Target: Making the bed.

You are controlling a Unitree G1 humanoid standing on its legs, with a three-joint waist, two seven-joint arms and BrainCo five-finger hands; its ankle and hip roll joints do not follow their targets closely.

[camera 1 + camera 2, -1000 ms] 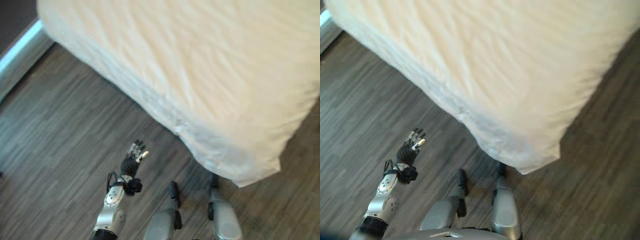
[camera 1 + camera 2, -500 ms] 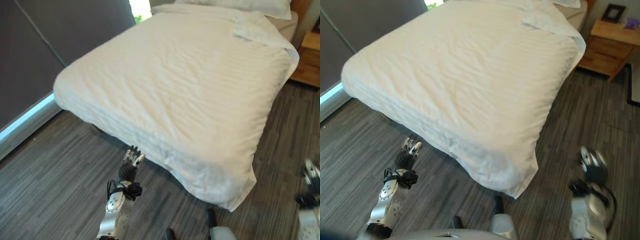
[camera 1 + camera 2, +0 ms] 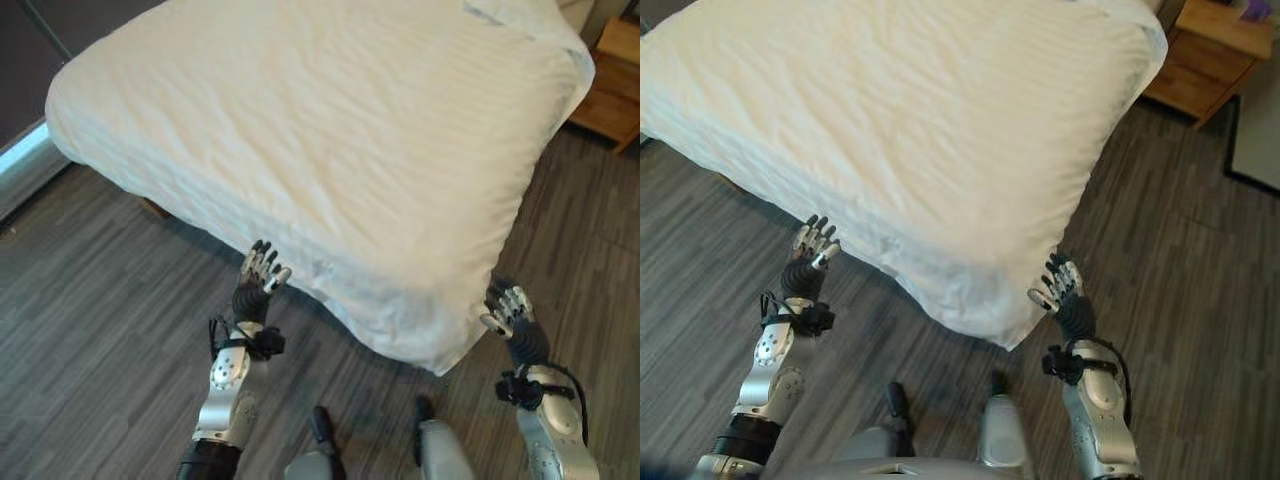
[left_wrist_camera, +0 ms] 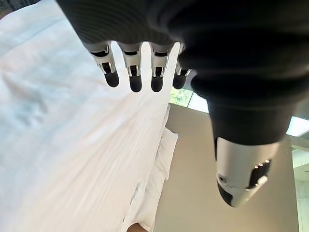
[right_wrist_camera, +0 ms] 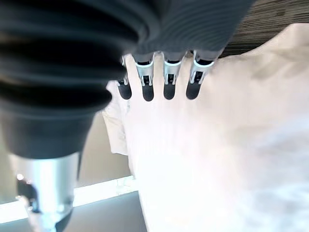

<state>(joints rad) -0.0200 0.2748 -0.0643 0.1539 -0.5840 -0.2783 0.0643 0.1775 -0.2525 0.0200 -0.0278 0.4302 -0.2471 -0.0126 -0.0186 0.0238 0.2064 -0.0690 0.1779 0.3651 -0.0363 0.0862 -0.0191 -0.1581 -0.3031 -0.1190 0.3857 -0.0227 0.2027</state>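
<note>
white duvet [image 3: 330, 130] covers the bed across the upper frame, its corner hanging at lower centre. left hand [image 3: 258, 280] and right hand [image 3: 510, 315] flank that corner, fingers straight, holding nothing. wooden nightstand [image 3: 1205, 50] upper right.

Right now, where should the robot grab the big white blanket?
Probably the duvet corner hanging loose between the open left hand and open right hand. Coming from the foot side, the edge droops free there, so fingers could pinch it.
</note>
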